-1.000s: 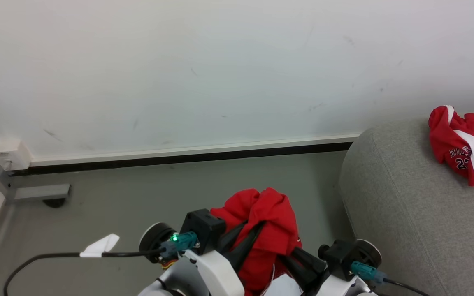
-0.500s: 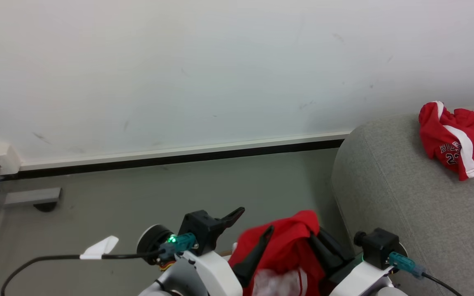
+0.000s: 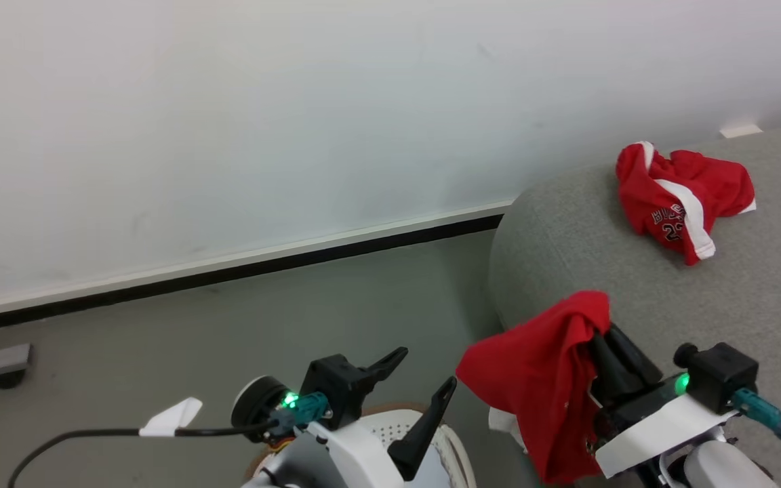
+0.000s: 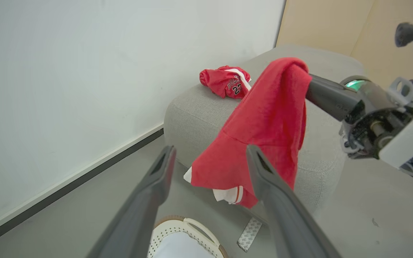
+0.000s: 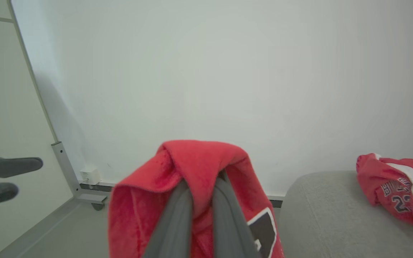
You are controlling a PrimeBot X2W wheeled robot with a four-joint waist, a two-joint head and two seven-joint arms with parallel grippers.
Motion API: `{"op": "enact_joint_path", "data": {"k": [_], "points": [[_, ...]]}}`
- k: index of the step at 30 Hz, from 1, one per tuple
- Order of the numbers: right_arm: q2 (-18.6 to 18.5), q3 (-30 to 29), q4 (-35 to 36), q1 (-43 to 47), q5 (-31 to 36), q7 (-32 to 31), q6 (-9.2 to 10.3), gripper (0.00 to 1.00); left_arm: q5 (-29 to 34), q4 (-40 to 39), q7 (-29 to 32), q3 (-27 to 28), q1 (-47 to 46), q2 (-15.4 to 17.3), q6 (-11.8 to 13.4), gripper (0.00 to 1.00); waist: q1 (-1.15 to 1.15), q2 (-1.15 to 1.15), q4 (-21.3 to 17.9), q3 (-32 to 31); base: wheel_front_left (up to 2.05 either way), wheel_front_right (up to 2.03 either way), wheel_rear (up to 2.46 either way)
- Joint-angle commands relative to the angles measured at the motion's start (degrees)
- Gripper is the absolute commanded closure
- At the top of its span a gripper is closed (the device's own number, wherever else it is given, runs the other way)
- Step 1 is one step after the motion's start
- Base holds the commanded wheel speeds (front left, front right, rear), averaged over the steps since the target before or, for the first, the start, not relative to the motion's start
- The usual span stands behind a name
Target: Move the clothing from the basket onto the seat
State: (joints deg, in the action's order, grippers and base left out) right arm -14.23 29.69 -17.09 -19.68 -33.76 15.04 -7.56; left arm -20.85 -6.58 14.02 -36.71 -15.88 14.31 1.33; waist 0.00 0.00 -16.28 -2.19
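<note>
red soft sports garment hangs pinched in the right gripper by the light grey fabric seat, at its left edge.
carry it further right, over the seat, before releasing; left gripper gapes, empty.

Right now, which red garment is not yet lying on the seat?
The hanging garment, gripped by the right pincer and draped down beside the seat. The garment marked 23 lies crumpled on top of the seat.

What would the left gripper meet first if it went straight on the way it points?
Probably the red garment hanging from the right gripper, with the seat behind it; depth is unclear.
</note>
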Motion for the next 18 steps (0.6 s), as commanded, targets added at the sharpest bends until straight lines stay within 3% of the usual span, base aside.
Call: {"op": "enact_joint_path", "data": {"k": [1,11,18], "points": [[-0.63,-1.37,0.91,0.72,0.79,0.18,0.14,1.00,0.62,0.04,-0.40,-0.04,0.76,-0.02,0.17,0.00,0.00,0.00,-2.40,0.22,0.00,0.00,0.00],[-1.79,-7.94,5.42,1.15,1.87,0.19,0.14,1.00,0.56,-0.48,-0.94,-0.66,0.14,-0.40,0.43,0.00,0.00,0.00,-9.63,1.17,0.00,0.00,0.00],[-2.35,-12.11,7.19,-1.06,1.63,0.20,0.14,1.00,1.31,-1.43,-0.06,-1.25,-1.77,-0.46,0.33,0.00,0.00,0.00,-11.58,4.50,0.00,0.00,0.00]]}}
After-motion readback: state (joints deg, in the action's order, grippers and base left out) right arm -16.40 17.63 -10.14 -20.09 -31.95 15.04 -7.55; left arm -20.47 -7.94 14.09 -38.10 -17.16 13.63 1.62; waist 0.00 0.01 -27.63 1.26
